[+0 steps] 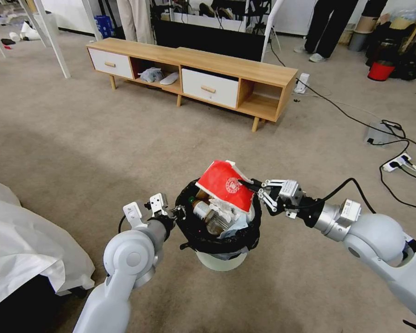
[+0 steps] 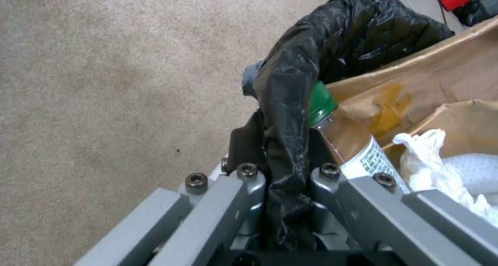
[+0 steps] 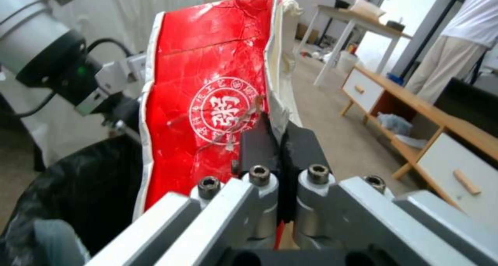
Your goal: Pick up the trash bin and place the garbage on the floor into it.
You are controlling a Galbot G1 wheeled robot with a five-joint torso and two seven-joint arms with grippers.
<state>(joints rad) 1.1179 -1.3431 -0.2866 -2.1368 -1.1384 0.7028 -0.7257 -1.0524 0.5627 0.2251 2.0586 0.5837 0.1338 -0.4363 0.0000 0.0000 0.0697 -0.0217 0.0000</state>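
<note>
Black plastic bag liner, folded over the rim of the small round white trash bin [image 1: 219, 261], is pinched between the closed fingers of the left gripper [image 1: 176, 213] at the rim's left side, so the bin hangs above the beige carpet [image 1: 78, 134] with its white base showing beneath the bag. Inside it lie a clear bottle with a green cap [image 2: 321, 102], a crumpled brown paper bag [image 2: 415, 87] and white tissues [image 2: 446, 161]; the bottle's neck rests against the liner just beside the left fingers. At the bin's right rim, the right gripper [image 1: 260, 188] is clamped on one edge of a flat red packet with a white round emblem [image 1: 226, 183], which stands tilted over the bin's mouth, its lower part over the tissues. A white sheet [image 1: 23, 240] lies at the near left. Farther back stands a long low wooden cabinet with white drawers [image 1: 194, 74], and black cables with white power strips [image 1: 395, 162] trail over the carpet to the right.
</note>
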